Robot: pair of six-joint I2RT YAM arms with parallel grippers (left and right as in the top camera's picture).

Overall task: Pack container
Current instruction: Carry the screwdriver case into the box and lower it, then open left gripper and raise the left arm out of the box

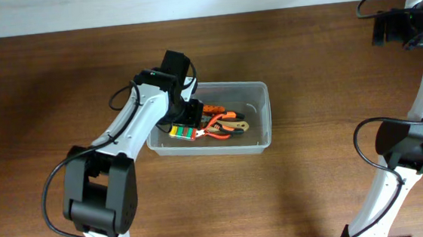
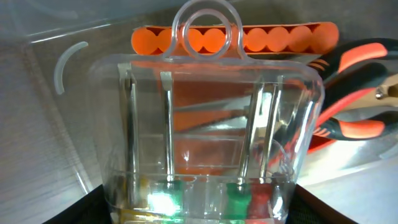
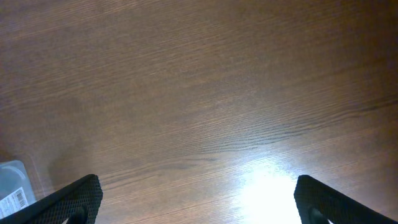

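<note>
Left gripper (image 2: pixel 200 208) is clamped across the small clear plastic case of coloured screwdrivers (image 2: pixel 211 124), held low inside the 9 o'clock end of the large clear rectangular plastic container (image 1: pixel 264 114), mid-table. It is probably being seated beside the orange-and-black-handled pliers (image 2: pixel 357 93) at its 3 o'clock, with the orange bit strip (image 2: pixel 267 38) at 12. Right gripper (image 3: pixel 196 205) is spread wide and empty over the brown wooden table (image 3: pixel 186 93), well apart at 2 o'clock, likely to keep out of the way.

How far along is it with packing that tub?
Done: pliers and an orange strip already lie in the tub. In hand: the left gripper holds the clear screwdriver case low inside the tub, not yet released. Left: letting go and lifting out. The right gripper hangs open over the table, holding nothing.
</note>
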